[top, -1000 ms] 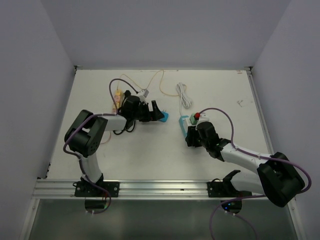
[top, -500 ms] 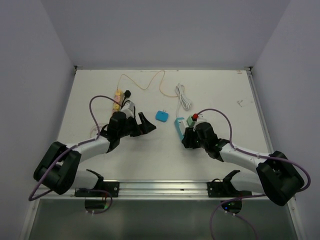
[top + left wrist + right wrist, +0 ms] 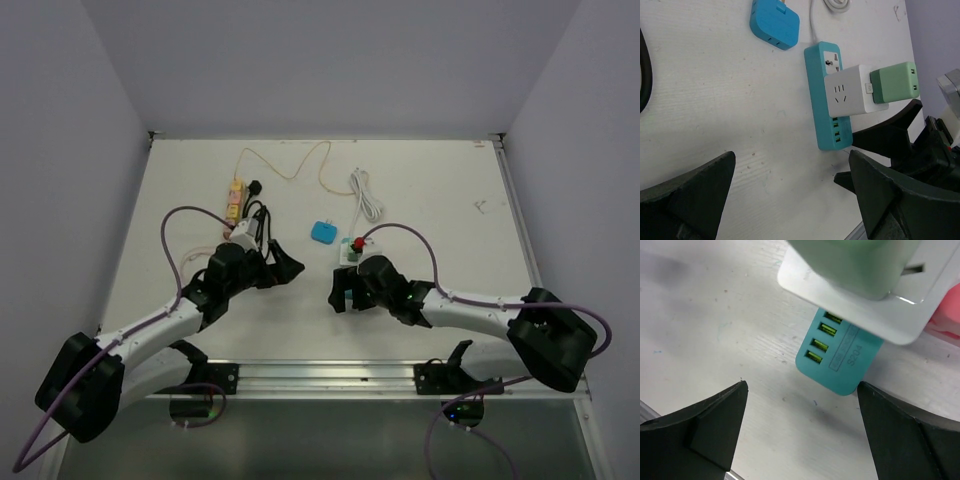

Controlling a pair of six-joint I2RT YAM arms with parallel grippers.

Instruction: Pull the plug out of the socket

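Plug first: we see the blue plug (image 3: 322, 232) lying loose on the table (image 3: 450, 200). It is out of the strip (image 3: 815, 100) and apart from it, just off the end where the white cord (image 3: 367, 192) leaves.

From the left wrist we look along the teal strip. One outlet shows uncovered near the cord end. Next to it a white adapter (image 3: 847, 95) sits on the strip's middle, and a green charger (image 3: 893, 83) is pushed into the top of that adapter. Small yellow-green ports line the strip's near end, and we see them more clearly from the right wrist.

Our left claw (image 3: 791, 154) stands wide apart with nothing between its fingers but bare table. It hangs to the near left of the strip, clear of both the strip and the blue plug. Our right claw (image 3: 802, 384) is spread wide too and grips nothing. Its fingers (image 3: 700, 430) stand to either side of the ported end, short of it and not touching.

From above, the right arm covers most of the strip. Something red (image 3: 359, 243) shows just beside the adapter, and we cannot tell what it is.

Farther back on the left lies a yellow strip (image 3: 235, 196) with a black plug (image 3: 255, 186) at its far end.
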